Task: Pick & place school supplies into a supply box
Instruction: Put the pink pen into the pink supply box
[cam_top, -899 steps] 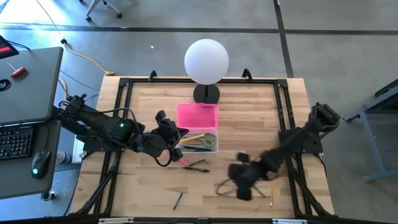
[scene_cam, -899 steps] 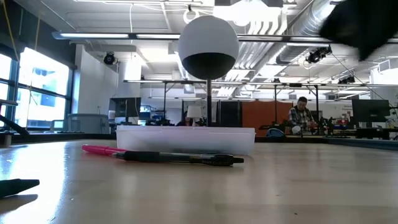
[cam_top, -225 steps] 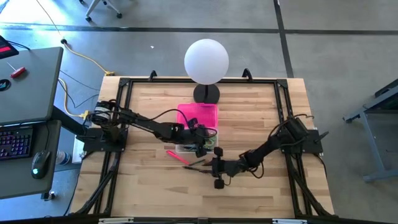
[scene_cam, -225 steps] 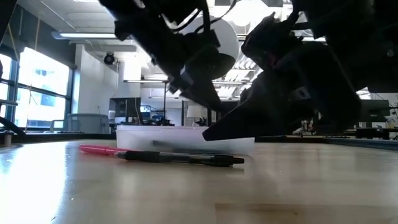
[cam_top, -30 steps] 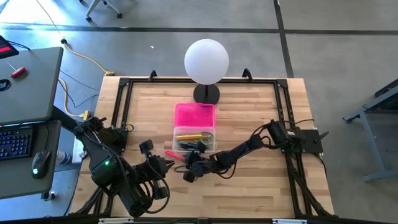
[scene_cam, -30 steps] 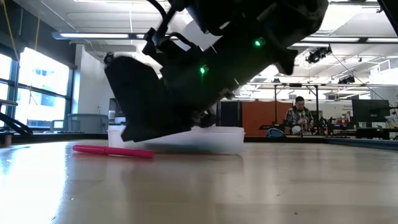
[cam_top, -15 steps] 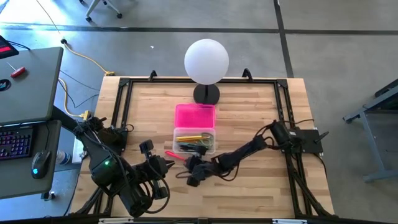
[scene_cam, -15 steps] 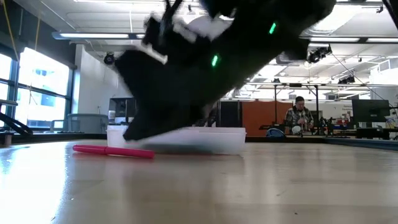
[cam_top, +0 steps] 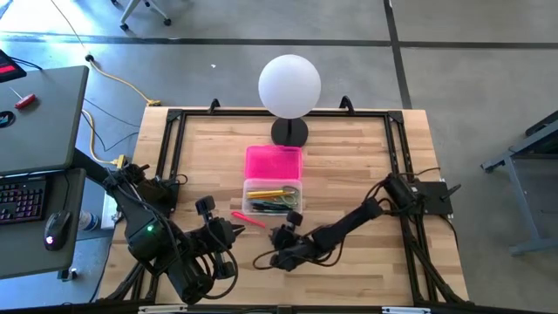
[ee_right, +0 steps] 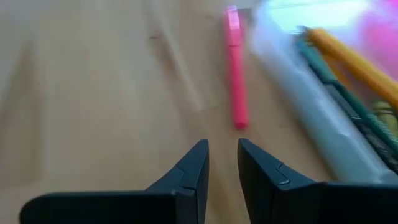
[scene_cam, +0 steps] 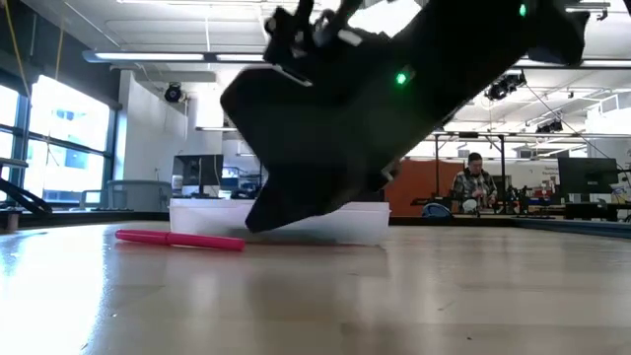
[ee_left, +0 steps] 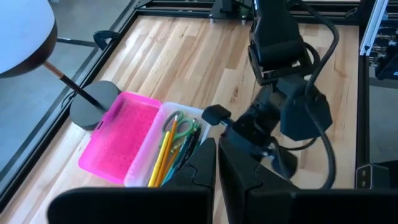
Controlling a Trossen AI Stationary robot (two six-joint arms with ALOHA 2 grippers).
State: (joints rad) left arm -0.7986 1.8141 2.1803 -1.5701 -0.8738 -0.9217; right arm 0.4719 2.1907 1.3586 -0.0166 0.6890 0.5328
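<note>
I see the supply box (cam_top: 274,197), a small clear plastic tray, sitting near the middle of the wooden table (cam_top: 349,157), with its bright pink lid (cam_top: 274,162) lying open flat on the side toward the white globe lamp (cam_top: 289,85). Inside the box lie several pens and pencils (ee_left: 169,149), yellow and green ones clearest, together with small green-handled scissors (ee_left: 176,119). One pink pen (cam_top: 248,218) rests on the bare wood just beside the box's front left corner, not touching it as far as I can tell. My right gripper (cam_top: 281,259) is low over the table in front of the box, a little nearer me than the pink pen; its two dark fingers (ee_right: 193,163) stand a narrow gap apart with nothing between them, and the pink pen lies on the wood just ahead of their tips. In the low view this arm fills only part of the picture as a dark tilted mass in front of the box. My left gripper (cam_top: 216,237) waits off the front left part of the table, well apart from the box; its fingers (ee_left: 202,163) are nearly together with only a thin slit between them and they grasp nothing. Beyond the table, in the room, a person (scene_cam: 474,184) sits at a desk.
</note>
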